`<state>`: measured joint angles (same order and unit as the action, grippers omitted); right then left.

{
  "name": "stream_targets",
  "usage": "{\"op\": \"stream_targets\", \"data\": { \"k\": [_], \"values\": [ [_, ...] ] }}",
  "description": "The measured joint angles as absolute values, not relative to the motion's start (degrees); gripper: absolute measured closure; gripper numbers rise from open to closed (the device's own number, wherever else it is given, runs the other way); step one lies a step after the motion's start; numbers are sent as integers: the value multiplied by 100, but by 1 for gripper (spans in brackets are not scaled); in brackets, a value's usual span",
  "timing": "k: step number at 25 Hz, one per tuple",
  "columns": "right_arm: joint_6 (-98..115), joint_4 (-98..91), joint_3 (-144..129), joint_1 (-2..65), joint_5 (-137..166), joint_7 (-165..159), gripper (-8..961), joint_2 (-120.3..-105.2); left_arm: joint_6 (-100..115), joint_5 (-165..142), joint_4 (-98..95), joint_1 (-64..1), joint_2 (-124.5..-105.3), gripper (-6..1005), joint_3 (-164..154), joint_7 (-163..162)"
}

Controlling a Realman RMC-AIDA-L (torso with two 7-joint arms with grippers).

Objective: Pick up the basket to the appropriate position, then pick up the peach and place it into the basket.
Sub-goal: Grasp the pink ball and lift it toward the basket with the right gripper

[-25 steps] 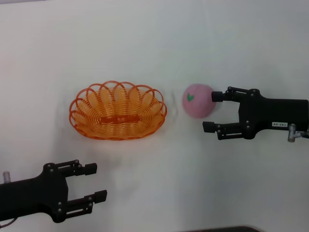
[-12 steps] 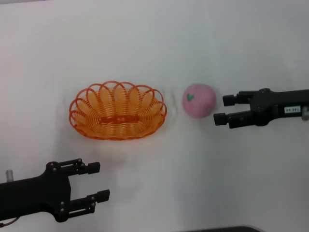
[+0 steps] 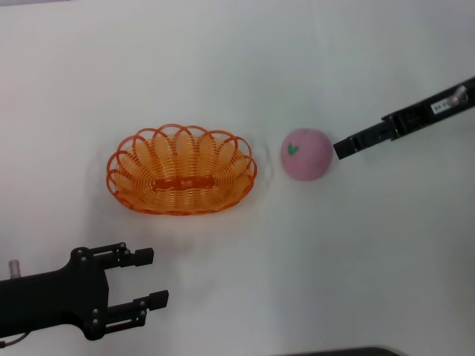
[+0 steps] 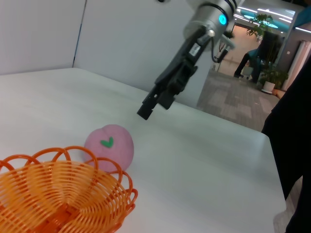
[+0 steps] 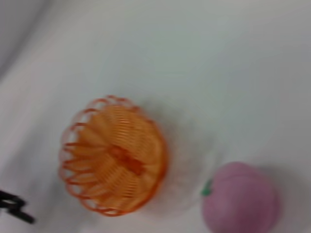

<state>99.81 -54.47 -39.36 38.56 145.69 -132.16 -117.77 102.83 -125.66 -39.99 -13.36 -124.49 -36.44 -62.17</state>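
The orange wire basket (image 3: 182, 172) stands empty on the white table (image 3: 245, 67), left of centre. The pink peach (image 3: 306, 154) with its green leaf mark lies just right of the basket, apart from it. My right gripper (image 3: 344, 147) is turned edge-on and hangs just right of the peach, close to it and holding nothing. My left gripper (image 3: 152, 277) is open and empty near the table's front left, in front of the basket. The left wrist view shows the basket (image 4: 58, 194), the peach (image 4: 109, 144) and the right gripper (image 4: 145, 113) above it. The right wrist view shows the basket (image 5: 114, 155) and the peach (image 5: 240, 200).
The white table carries nothing else. A dark edge (image 3: 334, 351) runs along the front of the head view. The left wrist view shows the table's far edge (image 4: 233, 124) and a room beyond it.
My right gripper has rolled from flat to edge-on, and its arm has swung up toward the back right. The peach, the basket and my left gripper have stayed put.
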Motion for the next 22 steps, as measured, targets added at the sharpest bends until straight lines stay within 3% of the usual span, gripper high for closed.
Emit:
{"op": "stream_targets", "data": {
  "k": [8, 15, 22],
  "values": [
    [9897, -5712, -4505, 4544, 15401, -13649, 51, -11972, 10276, -12568, -3998, -1338, -12454, 351, -3638, -6225],
    [9615, -5803, -5020, 4672, 15425, -13849, 77, -12008, 10280, -12569, -3999, -1352, -12450, 353, -3638, -6255],
    [9322, -5769, -5348, 4721, 15493, -14056, 9, -12029, 10283, -12569, -3999, -1382, -12445, 354, -3639, -6261]
  ]
}}
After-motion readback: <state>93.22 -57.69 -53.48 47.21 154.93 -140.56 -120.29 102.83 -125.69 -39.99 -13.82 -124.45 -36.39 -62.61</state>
